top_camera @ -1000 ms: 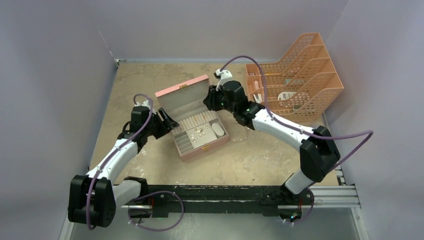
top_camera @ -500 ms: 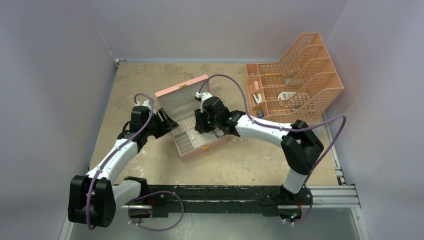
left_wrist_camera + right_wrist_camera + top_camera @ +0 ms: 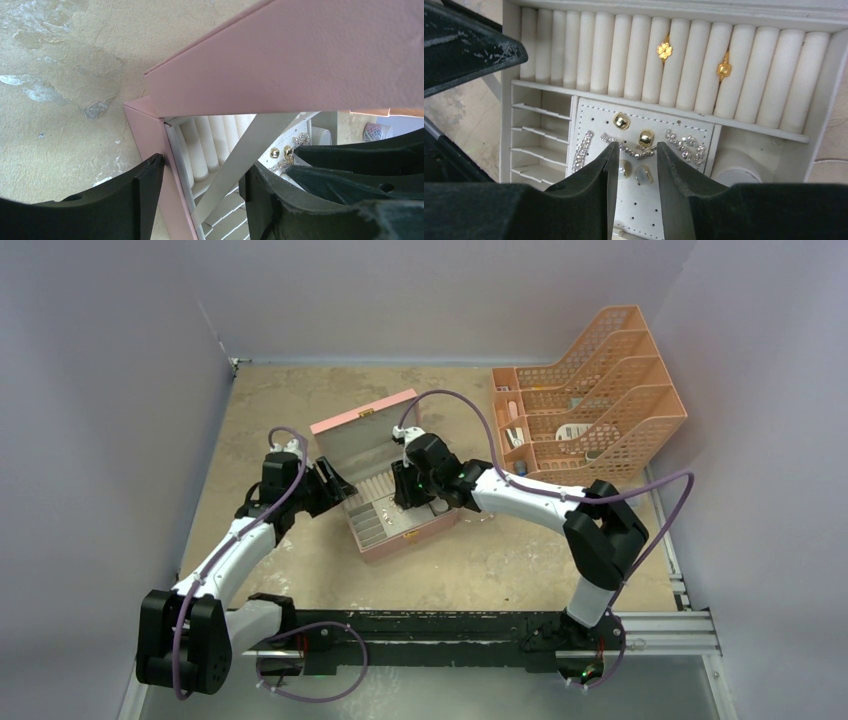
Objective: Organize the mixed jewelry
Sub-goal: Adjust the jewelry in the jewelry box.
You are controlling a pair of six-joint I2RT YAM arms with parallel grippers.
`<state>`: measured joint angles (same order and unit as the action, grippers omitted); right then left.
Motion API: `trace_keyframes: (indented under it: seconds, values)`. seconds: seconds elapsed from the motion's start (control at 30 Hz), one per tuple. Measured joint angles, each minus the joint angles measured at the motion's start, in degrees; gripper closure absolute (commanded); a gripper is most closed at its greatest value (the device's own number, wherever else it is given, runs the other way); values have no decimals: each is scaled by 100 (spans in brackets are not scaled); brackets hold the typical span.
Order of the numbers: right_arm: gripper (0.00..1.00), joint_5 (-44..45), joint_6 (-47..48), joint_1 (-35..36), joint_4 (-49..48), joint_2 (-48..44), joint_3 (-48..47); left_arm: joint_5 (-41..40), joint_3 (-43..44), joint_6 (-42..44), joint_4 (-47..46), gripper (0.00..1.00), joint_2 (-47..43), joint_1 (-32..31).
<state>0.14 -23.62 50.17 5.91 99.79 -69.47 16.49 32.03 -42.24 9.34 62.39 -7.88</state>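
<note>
Top external view: from bases at 6 o'clock, both arms reach the pink box (image 3: 405, 537), which stands open at the centre of the table (image 3: 500, 560), its lid (image 3: 365, 445) up on the 11 o'clock side. The left gripper (image 3: 345, 495) sits at the box's 9 o'clock side. In the left wrist view its jaws stand apart astride the side wall, one finger outside and one inside, with a grey strap (image 3: 240, 165) between them and nothing clamped. The right gripper (image 3: 636, 152) enters from 3 o'clock and hangs over the lining. In the right wrist view its jaws stand narrowly apart above the stud panel (image 3: 594, 117), flanking a silvery chain-like piece (image 3: 626, 148); contact cannot be determined. The mixed jewelry (image 3: 645, 137) lies inside the box: gold studs (image 3: 622, 121) and sparkling strips (image 3: 583, 145) on the panel, and beyond, at 12 to 1 o'clock, two gold rings (image 3: 664, 50) in the ring rolls (image 3: 599, 55). An orange mesh file tray (image 3: 600, 390) stands at 2 o'clock, well apart.
</note>
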Motion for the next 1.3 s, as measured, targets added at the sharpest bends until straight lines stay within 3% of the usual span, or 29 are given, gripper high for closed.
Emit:
trace_keyframes:
  seconds: [0.5,0.8,1.1,1.3]
  values:
    - [71,-577,76,-4,205,111,-157,0,0,0,-7,45,76,0]
    - [66,-763,129,-7,234,146,-212,0,0,2,-7,45,76,0]
    - [69,-1036,286,-37,334,142,-232,-2,0,4,-7,45,76,0]
    - [63,-1019,284,-44,323,140,-238,-2,0,4,-7,45,76,0]
